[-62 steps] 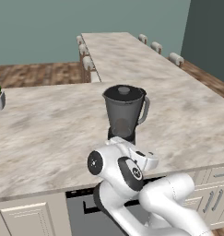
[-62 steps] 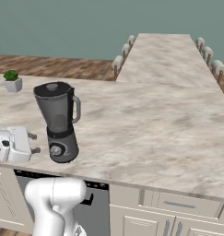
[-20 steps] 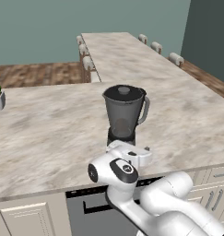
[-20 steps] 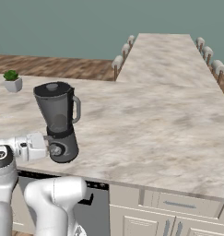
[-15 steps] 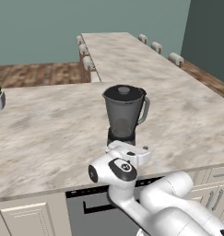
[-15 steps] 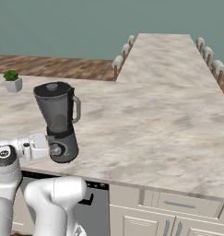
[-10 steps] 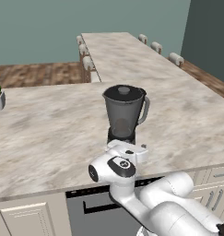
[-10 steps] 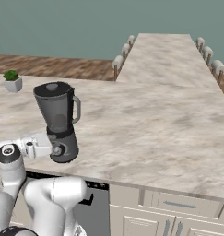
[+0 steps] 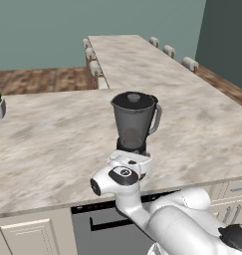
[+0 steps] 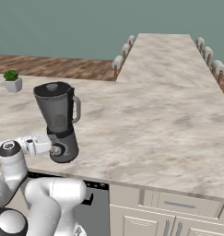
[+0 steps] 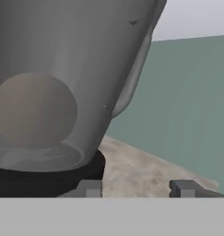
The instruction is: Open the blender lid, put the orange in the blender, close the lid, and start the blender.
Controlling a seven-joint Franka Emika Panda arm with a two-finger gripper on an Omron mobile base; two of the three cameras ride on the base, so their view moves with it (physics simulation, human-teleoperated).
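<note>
The arm is being held low at the front edge of the worktop (image 9: 48, 144), its wrist bent so that the white hand is being pointed level at the foot of the blender (image 9: 134, 124). In the right base view the hand is being reached in from the left, with the tool (image 10: 48, 145) being brought right up against the dark base beside the round knob (image 10: 57, 150). In the hand view, 2 finger tips (image 11: 89, 188) are being shown at the bottom, with a gap between them; the tool is being read as opened wide, and the knob is not being pinched.

The blender is being kept upright near the worktop's front edge. Its smoky jar is being closed by the blender lid (image 9: 134, 99), seated flat on the rim with its small knob uppermost. Inside the jar, the orange (image 11: 35, 110) is being seen through the translucent wall as a dull round shape resting at the bottom.

A small potted plant (image 10: 12, 80) is being kept well apart, far back on the left of the worktop.

No writing can be read on anything.
</note>
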